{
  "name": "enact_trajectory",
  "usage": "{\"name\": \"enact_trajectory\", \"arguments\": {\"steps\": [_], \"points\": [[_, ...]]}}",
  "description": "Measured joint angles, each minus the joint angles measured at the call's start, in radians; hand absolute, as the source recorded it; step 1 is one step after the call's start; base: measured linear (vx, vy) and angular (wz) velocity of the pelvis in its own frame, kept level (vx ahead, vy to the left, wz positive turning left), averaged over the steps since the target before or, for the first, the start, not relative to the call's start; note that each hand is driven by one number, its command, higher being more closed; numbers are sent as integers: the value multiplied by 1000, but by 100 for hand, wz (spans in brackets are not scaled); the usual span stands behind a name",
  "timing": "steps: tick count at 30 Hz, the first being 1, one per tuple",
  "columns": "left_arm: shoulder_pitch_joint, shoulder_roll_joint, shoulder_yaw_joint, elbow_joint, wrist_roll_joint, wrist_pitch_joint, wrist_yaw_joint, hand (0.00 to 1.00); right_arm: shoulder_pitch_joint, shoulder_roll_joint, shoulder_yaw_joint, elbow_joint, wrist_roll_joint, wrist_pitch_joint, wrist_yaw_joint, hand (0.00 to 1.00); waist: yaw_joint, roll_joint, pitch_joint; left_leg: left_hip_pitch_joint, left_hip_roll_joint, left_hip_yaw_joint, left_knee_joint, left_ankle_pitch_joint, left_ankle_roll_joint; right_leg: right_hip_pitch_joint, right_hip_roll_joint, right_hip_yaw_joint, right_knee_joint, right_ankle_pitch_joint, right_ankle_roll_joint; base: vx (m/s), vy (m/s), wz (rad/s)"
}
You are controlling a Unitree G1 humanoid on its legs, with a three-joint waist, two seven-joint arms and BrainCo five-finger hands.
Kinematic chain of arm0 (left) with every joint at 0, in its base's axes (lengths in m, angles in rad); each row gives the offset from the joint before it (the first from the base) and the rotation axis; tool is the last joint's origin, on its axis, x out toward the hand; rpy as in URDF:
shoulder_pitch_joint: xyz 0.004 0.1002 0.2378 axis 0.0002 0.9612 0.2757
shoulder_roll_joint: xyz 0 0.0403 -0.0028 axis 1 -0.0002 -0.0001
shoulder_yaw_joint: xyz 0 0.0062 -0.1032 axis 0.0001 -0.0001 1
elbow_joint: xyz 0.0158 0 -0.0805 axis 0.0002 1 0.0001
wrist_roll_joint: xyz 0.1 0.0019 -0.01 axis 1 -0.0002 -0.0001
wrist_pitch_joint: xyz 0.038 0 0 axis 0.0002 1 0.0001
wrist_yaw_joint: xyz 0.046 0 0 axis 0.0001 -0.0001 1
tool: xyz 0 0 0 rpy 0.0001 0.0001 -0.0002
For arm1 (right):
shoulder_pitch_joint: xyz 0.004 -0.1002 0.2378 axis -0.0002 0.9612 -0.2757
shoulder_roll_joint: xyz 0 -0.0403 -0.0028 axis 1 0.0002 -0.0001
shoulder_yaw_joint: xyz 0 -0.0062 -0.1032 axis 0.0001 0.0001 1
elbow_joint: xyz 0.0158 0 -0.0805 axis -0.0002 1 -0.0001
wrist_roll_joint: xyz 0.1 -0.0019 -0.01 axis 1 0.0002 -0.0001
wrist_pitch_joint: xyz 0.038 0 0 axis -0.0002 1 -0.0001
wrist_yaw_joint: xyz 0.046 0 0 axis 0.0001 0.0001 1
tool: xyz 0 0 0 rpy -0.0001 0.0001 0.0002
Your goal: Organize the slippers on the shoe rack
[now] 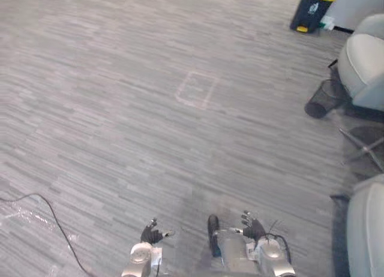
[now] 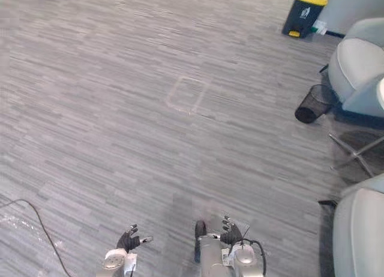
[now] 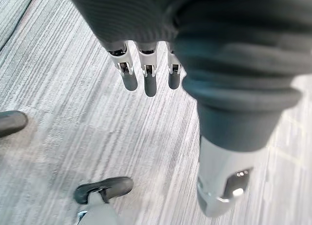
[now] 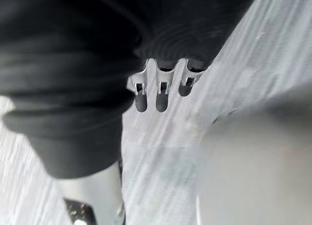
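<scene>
Nearest me, my left hand (image 1: 151, 234) hung low over the grey striped floor (image 1: 120, 127). Its fingers (image 3: 150, 84) were straight and slack, holding nothing. My right hand (image 1: 254, 229) hung beside it to the right, fingers (image 4: 162, 99) likewise extended and empty (thumb not closed on anything). At near right stood a pale grey chair (image 1: 367, 229). Farther out, mid-floor, a faint taped rectangle (image 1: 197, 89) was marked. Beyond it to the right, a black mesh wastebasket (image 1: 322, 99) sat touching a second grey chair (image 1: 366, 67). Farthest right stood a dark yellow-lidded bin (image 1: 312, 8).
</scene>
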Motion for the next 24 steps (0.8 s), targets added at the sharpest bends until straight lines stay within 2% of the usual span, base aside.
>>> {"name": "enact_trajectory", "arguments": {"steps": [1,2,4,5,6,7,8,9,10,11,12,13,14,15,16,17,18,19,20,21,22,23,24], "points": [[3,-17,34,-6,0,0,-2,0,27,3,-3,-27,0,2,1,0,-2,3,2,-92,53,-4,283,59,-41,78,3,-22,-14,-40,-11,663,-213,47],[20,-28,53,-35,0,-1,-5,0,50,0,3,-50,0,2,1,0,8,6,4,-178,116,2,519,130,-56,152,20,-31,-37,-67,-24,639,-193,24],[42,-35,71,-71,1,0,-8,0,60,1,13,-56,0,6,0,0,26,6,5,-271,189,28,766,126,-50,252,43,-26,-77,-106,-43,408,-71,-15],[62,-35,75,-83,1,0,-8,0,66,8,12,-58,0,9,0,0,29,-7,5,-331,218,55,834,118,-38,322,47,-24,-120,-125,-43,508,-45,-10],[69,-34,77,-96,1,0,-10,0,71,13,12,-57,0,11,-1,0,32,-14,1,-386,227,100,818,100,-16,380,40,-14,-168,-135,-36,490,-39,-6],[69,-34,77,-104,0,-1,-11,0,71,13,12,-53,0,11,-1,0,37,-15,1,-408,225,120,780,87,-12,405,37,-4,-190,-138,-33,488,-7,-31],[63,-31,76,-109,0,-1,-12,0,59,12,9,-24,0,13,-1,0,52,-14,2,-442,208,160,656,57,-2,449,23,10,-214,-132,-18,600,90,-43],[60,-27,69,-106,0,-1,-13,0,52,13,4,-2,1,16,0,0,62,-18,2,-469,148,166,459,47,2,480,2,20,-241,-134,-14,511,93,-44],[56,-26,64,-105,0,-1,-13,0,48,14,0,7,1,18,0,0,67,-25,6,-471,119,159,362,55,3,494,-12,25,-251,-138,-6,531,171,-35],[49,-24,58,-109,0,-2,-15,0,50,17,-11,10,1,20,0,0,76,-32,11,-472,57,127,163,93,3,519,-36,36,-268,-148,10,438,192,-39],[49,-25,46,-111,-3,-2,-15,0,52,13,-24,19,0,20,0,0,79,-21,7,-471,4,55,-78,224,-13,544,-42,62,-297,-156,24,653,294,-68],[49,-16,35,-106,-2,-3,-13,0,38,17,-24,53,0,22,-2,0,85,-26,5,-460,-21,32,-76,312,32,568,-52,97,-309,-158,35,556,258,-53],[43,-6,31,-100,-3,-1,-12,0,31,25,-20,60,0,24,-1,0,82,-40,1,-458,-32,38,-69,293,39,574,-66,100,-309,-152,38,568,251,-23],[30,4,28,-93,-3,0,-13,0,30,34,-19,58,0,22,2,0,67,-53,-1,-466,-43,35,-48,264,51,564,-82,102,-295,-123,63,549,267,9],[21,12,30,-84,-3,0,-16,0,35,37,-22,59,0,22,2,0,70,-58,-5,-484,-41,38,33,205,79,520,-91,143,-200,-103,81,655,322,-2],[26,8,26,-76,-2,1,-18,0,38,35,-28,68,0,22,1,0,71,-65,-9,-462,-42,58,67,146,85,465,-100,173,-36,-101,85,526,272,-15],[27,9,23,-74,-3,1,-18,0,38,38,-30,72,2,21,1,0,72,-70,-11,-444,-48,66,66,129,87,434,-109,179,48,-93,102,437,205,-17],[26,13,14,-64,-3,2,-17,0,34,39,-31,78,1,22,0,0,67,-80,-15,-397,-65,78,48,103,94,367,-133,176,219,-52,164,561,236,-19],[24,16,-6,-42,-3,4,-17,0,30,37,-31,78,1,19,3,0,65,-86,-14,-307,-88,89,12,68,97,283,-158,170,455,-30,211,693,255,-26],[24,23,-22,-30,-3,6,-16,0,23,29,-29,78,3,15,5,0,60,-81,-10,-215,-96,97,-29,49,99,231,-160,138,587,-80,161,702,231,-27],[26,26,-28,-24,-3,6,-16,0,19,23,-25,77,7,13,5,0,57,-72,-6,-164,-96,102,-61,47,98,203,-159,108,624,-108,130,580,136,-24],[25,30,-33,-18,-3,6,-13,0,12,13,-18,76,9,10,6,0,54,-52,-4,-86,-90,110,-116,47,97,143,-153,36,642,-160,83,569,89,-15],[19,34,-35,-18,-3,5,-11,0,5,10,-18,72,9,8,7,0,50,-48,-2,-45,-81,115,-141,47,97,94,-142,-14,608,-188,57,556,58,-5]]}}
